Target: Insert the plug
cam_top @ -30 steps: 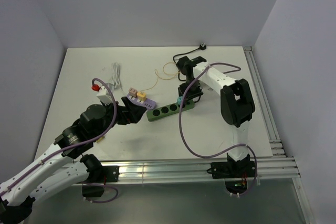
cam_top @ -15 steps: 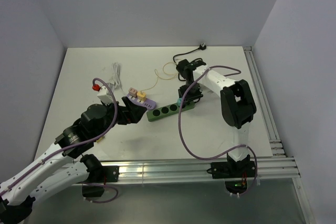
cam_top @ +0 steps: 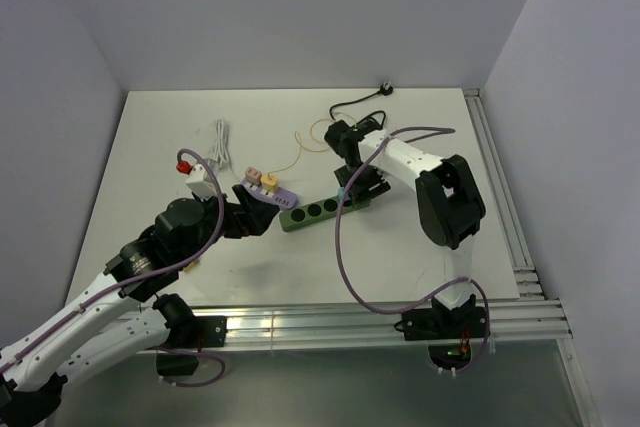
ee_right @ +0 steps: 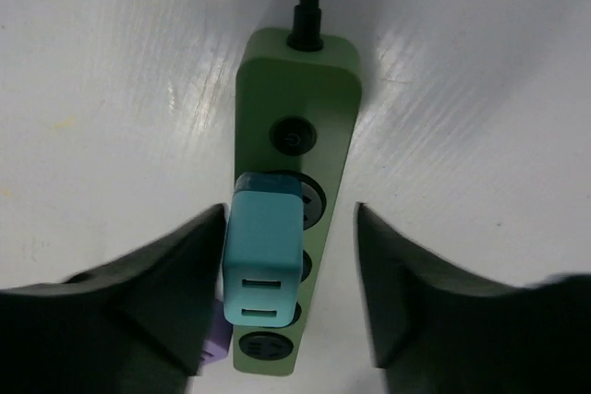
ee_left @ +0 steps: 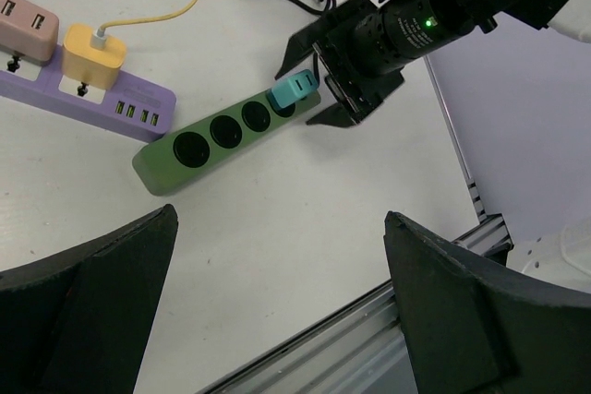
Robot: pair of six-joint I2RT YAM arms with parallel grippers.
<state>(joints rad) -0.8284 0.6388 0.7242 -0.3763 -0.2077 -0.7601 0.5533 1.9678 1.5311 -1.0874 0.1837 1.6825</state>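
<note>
Teal plug [ee_right: 265, 260] stands on the green power strip [ee_right: 297, 89], over the socket next to its switch; how deep it sits cannot be told. The right gripper [ee_right: 286, 219] straddles plug and strip, fingers parted, the right finger clear of the strip. The left gripper [ee_left: 277, 223] hangs spread wide off the strip's far end, by a purple strip [ee_left: 92, 99]. Everything lies on a white table [cam_top: 150, 147] between pale grey walls [cam_top: 300, 7].

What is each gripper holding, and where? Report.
Nothing. The right gripper stands open astride the teal plug seated in the green power strip; the left gripper is open, empty.
</note>
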